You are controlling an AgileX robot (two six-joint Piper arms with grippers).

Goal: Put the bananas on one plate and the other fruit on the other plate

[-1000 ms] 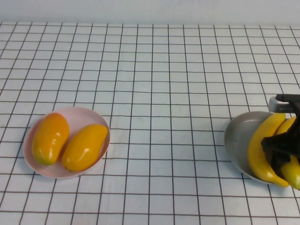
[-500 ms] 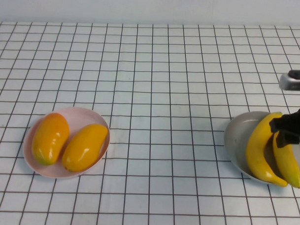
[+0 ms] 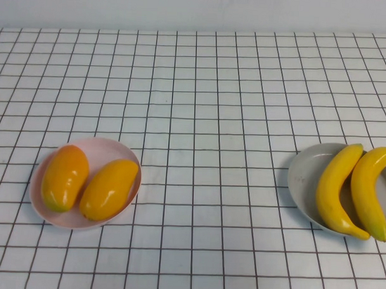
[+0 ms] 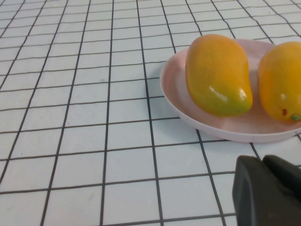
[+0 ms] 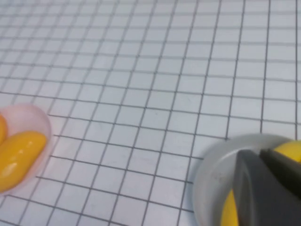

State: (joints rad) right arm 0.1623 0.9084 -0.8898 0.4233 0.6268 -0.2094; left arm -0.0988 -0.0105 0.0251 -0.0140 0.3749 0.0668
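Observation:
Two yellow bananas (image 3: 334,190) (image 3: 369,189) lie side by side on the grey plate (image 3: 301,180) at the right. Two orange mango-like fruits (image 3: 65,177) (image 3: 109,188) lie on the pink plate (image 3: 110,148) at the left. Neither gripper shows in the high view. In the left wrist view my left gripper (image 4: 262,162) is shut and empty, low beside the pink plate (image 4: 171,89) and its fruits (image 4: 216,73). In the right wrist view my right gripper (image 5: 258,157) is shut and empty, above the grey plate (image 5: 211,174) and a banana (image 5: 289,149).
The table is a white cloth with a black grid (image 3: 200,119). A plain white wall runs along the back. The pink plate (image 5: 33,117) also shows far off in the right wrist view.
My right gripper, which was over the bananas on the grey plate, has pulled back out of the high view to the right. The bananas stay on the plate.

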